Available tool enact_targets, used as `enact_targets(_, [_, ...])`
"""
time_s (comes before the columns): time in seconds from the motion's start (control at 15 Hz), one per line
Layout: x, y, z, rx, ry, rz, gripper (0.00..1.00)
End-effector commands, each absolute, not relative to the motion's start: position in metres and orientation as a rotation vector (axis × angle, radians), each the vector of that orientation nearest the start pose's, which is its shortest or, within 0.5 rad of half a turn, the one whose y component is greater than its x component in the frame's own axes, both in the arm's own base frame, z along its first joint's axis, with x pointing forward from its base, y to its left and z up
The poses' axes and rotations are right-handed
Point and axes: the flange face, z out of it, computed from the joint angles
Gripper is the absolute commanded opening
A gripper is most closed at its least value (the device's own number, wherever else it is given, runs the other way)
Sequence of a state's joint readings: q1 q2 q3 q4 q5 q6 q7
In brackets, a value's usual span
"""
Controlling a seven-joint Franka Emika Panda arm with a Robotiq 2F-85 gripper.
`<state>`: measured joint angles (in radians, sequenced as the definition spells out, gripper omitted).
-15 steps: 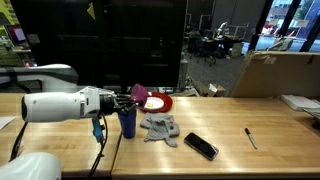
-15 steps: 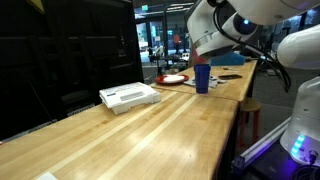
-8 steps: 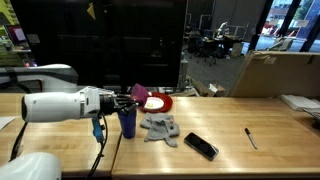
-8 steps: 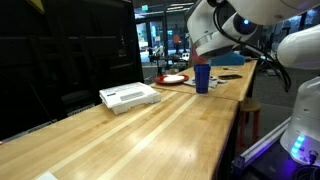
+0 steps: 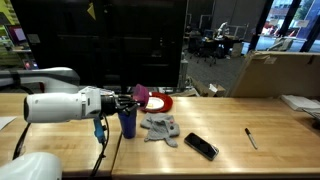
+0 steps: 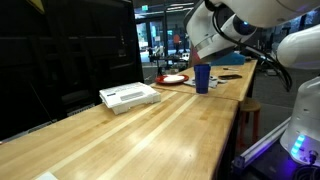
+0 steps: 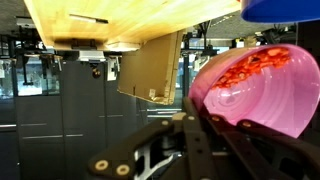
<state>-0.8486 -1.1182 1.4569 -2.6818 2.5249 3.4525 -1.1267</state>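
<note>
Behind the wooden counter (image 5: 230, 125) stands a cardboard box (image 5: 275, 72). On the counter lie a white box (image 6: 130, 96), a red plate (image 5: 160, 103), a crumpled grey cloth (image 5: 160, 127), a blue cup (image 5: 127, 123), a black phone (image 5: 200, 146) and a pen (image 5: 251, 138). The end effector (image 5: 130, 99) is clamped on the rim of a pink bowl (image 5: 139, 92), held off the counter just above the cup, beside the plate
</note>
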Motion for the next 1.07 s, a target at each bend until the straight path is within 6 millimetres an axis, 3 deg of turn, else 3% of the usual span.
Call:
enact_targets(0.0, [0.285, 0.058, 0.373, -2.681, 1.039, -2.126, 0.01])
enact_targets(0.53, [0.280, 0.041, 0.369, -2.758, 1.070, -2.121, 0.01])
enact_targets(1.0, [0.286, 0.054, 0.377, -2.773, 0.969, -2.159, 0.01])
